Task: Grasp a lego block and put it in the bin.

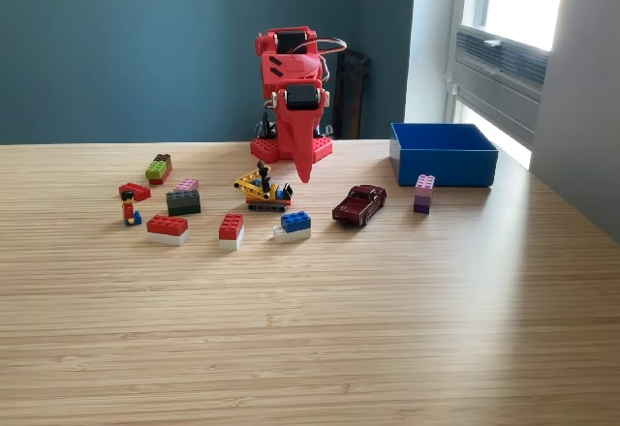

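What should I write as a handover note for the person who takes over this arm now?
Gripper: points down at the table, holds nothing; open or shut cannot be told.
Bin: at the exterior view's right, no block visible inside.
Blocks: all on the table, for example the blue and white block and the purple block beside the bin.
Done: nothing yet.
Left: grasp a block and drop it in the bin.

No text, label, brand, number or sign can be read on anything here; the blocks, car, bin and arm show no legible markings.
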Robot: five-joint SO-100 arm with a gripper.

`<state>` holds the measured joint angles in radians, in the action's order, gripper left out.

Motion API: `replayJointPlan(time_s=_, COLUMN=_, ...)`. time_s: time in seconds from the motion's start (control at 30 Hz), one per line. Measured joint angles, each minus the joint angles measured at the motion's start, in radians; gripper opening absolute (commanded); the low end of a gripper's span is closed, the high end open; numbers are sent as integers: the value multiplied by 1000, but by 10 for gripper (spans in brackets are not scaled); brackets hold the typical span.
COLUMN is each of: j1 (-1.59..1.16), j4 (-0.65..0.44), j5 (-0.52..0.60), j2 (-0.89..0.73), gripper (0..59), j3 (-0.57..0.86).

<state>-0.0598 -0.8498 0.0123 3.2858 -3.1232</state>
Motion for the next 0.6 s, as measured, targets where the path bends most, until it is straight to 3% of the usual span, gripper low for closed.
replayJointPlan(time_s=0.6, j1=0, j4=0, j5=-6, j2=0, gripper=1, j3=0)
